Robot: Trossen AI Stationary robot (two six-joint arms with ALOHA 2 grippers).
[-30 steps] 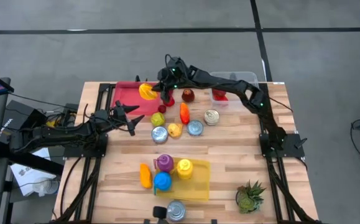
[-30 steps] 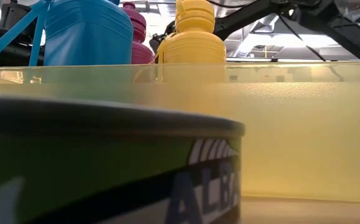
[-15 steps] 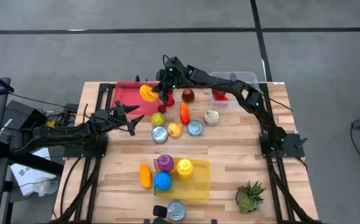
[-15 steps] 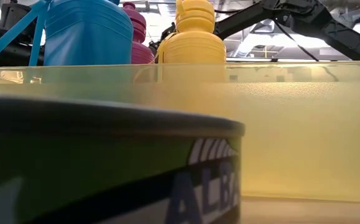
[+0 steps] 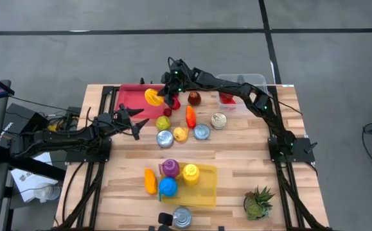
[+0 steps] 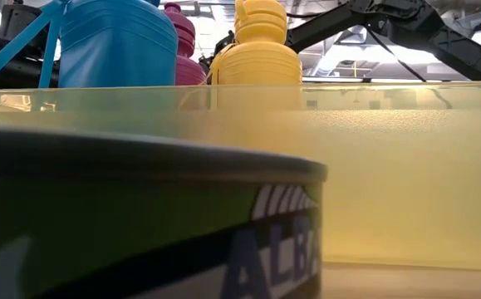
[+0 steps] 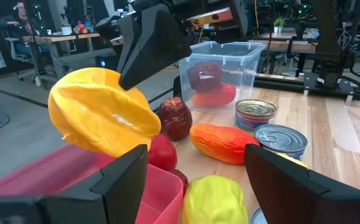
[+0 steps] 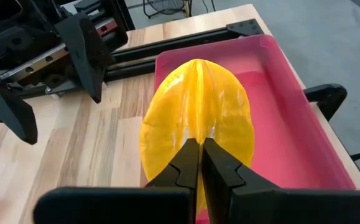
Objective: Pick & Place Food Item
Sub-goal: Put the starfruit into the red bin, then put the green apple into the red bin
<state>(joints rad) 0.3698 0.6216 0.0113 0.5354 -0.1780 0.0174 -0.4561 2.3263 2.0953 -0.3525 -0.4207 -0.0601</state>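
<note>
- Starfruit (image 8: 195, 134), yellow and ribbed, is the food item I carry: my right gripper (image 8: 199, 163) is pinched tight on its near edge, and it hangs over the red tray (image 8: 304, 124) at the table's eleven o'clock in the high view.
- To do this well, I would lower it until it is low over the tray floor, well inside the rim, and only then part my fingers; as I judge it, such a thin hold could let the fruit swing or slip.
- I would then lift straight up, keeping away from the red fruit (image 7: 162, 151) just beside the tray's corner.
- My left gripper (image 5: 134, 120) waits at nine o'clock, fingers spread and holding nothing.
- The starfruit hangs clear above the tray, as the left wrist view shows from the side.
- The low view is blocked by a can (image 6: 140, 224) and a yellow bin wall (image 6: 406, 174); only bottle tops and a stretch of arm show past them.
</note>
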